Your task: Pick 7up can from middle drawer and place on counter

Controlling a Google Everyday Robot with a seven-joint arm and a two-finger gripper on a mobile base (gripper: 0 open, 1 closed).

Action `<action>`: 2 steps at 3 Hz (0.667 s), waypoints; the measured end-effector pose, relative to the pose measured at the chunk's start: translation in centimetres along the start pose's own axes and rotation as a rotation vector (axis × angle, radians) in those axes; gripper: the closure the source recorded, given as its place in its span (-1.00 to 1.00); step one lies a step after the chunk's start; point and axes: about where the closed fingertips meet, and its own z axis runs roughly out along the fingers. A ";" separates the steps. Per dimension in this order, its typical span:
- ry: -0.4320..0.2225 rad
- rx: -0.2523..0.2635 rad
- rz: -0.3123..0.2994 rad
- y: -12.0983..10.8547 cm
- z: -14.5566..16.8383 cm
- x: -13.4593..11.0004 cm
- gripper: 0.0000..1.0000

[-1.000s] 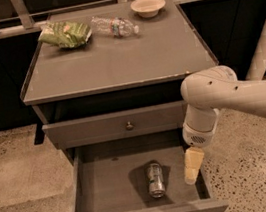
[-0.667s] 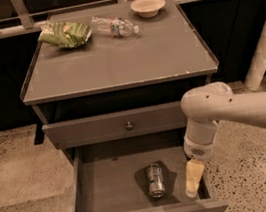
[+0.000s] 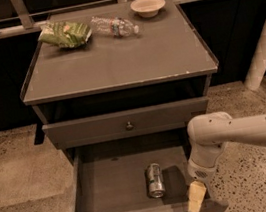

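Your 7up can (image 3: 155, 180) lies on its side in the middle drawer (image 3: 111, 185), silver with a green band, long axis front to back, shiny end facing the drawer front. It sits right of centre on the drawer floor, clear of the walls. The drawer is grey, shallow and pulled fully open, knob at the front edge. Your worktop (image 3: 115, 60) above is flat grey with thin side rims and a chipped pale front edge. Your gripper (image 3: 196, 200) hangs at the drawer's front right corner, near the can, not touching.
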 end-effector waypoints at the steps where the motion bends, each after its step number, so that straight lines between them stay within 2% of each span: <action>1: 0.025 0.059 -0.093 -0.1 2.5 -1.4 -1.00; 2: 0.041 0.188 -0.243 1.2 5.4 -4.3 -1.00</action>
